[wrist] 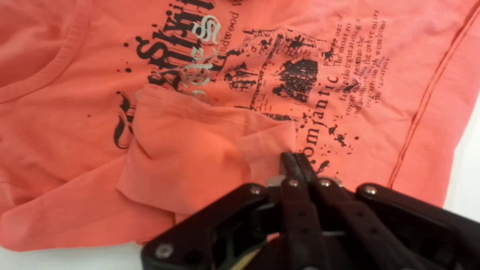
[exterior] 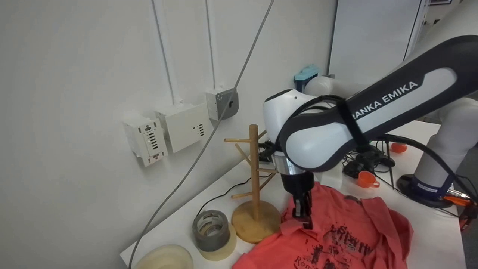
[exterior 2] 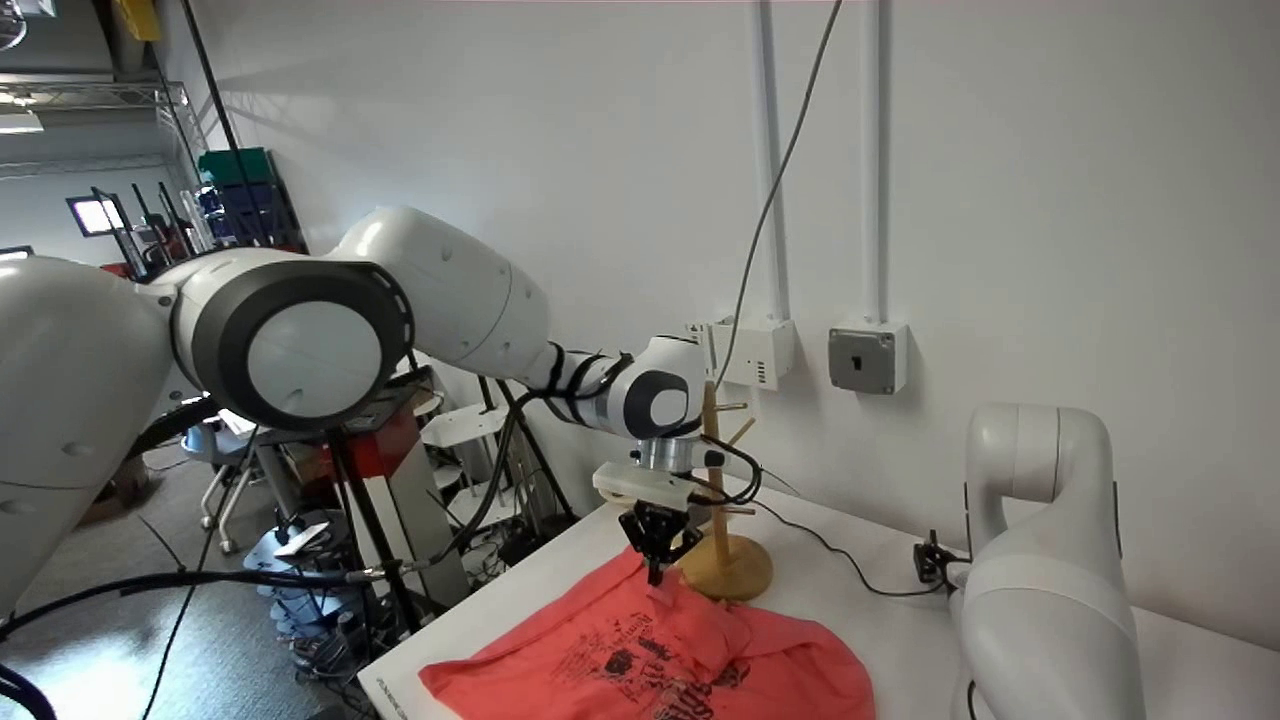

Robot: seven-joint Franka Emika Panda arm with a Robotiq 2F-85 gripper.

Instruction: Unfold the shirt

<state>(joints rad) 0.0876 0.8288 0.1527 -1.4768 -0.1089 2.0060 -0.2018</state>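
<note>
The salmon-red shirt [exterior: 358, 220] lies on the white table, its dark print facing up, in both exterior views. Folds and creases cross it. In the wrist view a sleeve flap [wrist: 180, 142] is folded over the printed front and covers part of the lettering. My gripper [wrist: 293, 154] points down at the flap's hem corner, fingers together, with the cloth edge running in between the tips. An exterior view shows the gripper [exterior: 303, 221] low over the shirt, a fold of cloth raised at its tips. The cloth inside the pinch is hidden.
Right beside the shirt stands the wooden mug tree [exterior: 255, 213], close to the gripper. Tape rolls [exterior: 213, 243] and a cream bowl [exterior: 164, 257] sit to one side of it. Orange cups [exterior: 366, 179] and a dark controller [exterior: 369, 160] lie near a second, white arm [exterior 2: 1050, 590].
</note>
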